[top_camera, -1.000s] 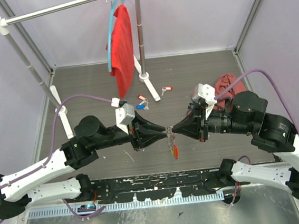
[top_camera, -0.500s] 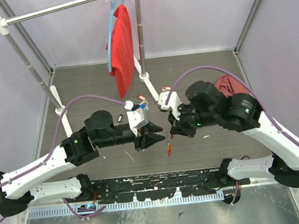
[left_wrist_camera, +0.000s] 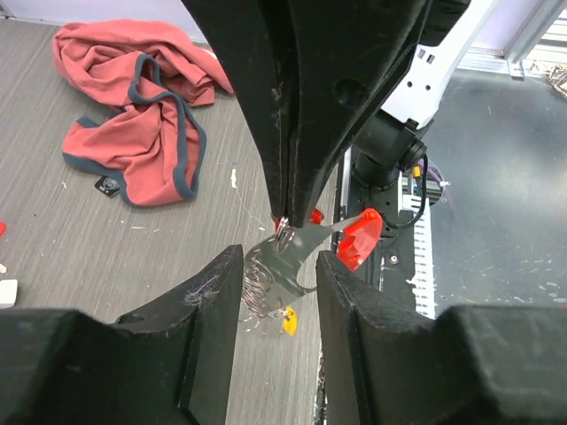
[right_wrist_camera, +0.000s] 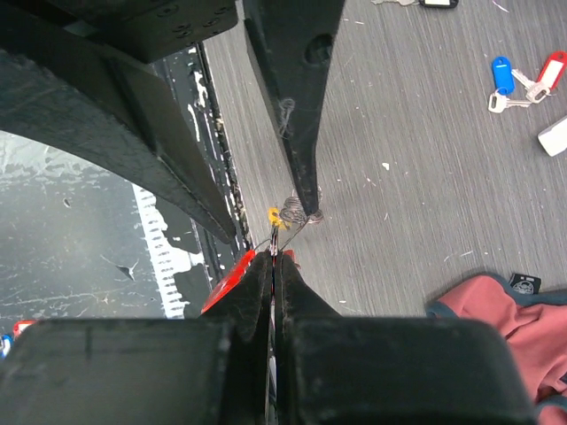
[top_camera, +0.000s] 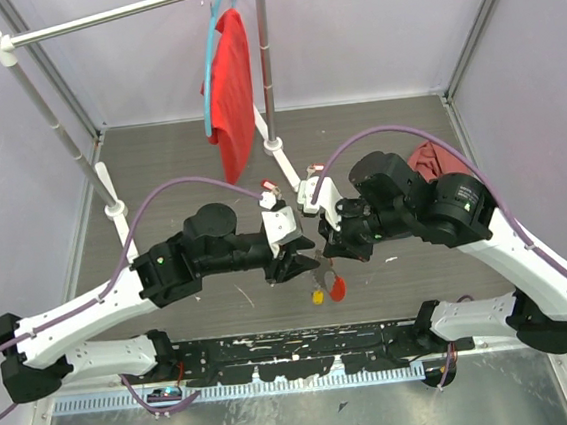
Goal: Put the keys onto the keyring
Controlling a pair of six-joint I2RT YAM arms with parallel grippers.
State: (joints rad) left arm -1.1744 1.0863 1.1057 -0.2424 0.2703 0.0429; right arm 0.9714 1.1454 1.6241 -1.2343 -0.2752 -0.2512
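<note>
In the middle of the top view, the right gripper [top_camera: 327,258] is clenched on the keyring [top_camera: 337,288]. The left gripper [left_wrist_camera: 279,266] is released, its fingers apart on both sides of a hanging key [left_wrist_camera: 297,252].

You're looking at a robot lab: plain purple walls [top_camera: 367,34], two robot arms [top_camera: 83,322] bolted at the near edge of the table [top_camera: 386,132]

Rack base [top_camera: 279,145], loose keys [right_wrist_camera: 501,71], crumpled cloth [top_camera: 431,158] across far floor.
</note>
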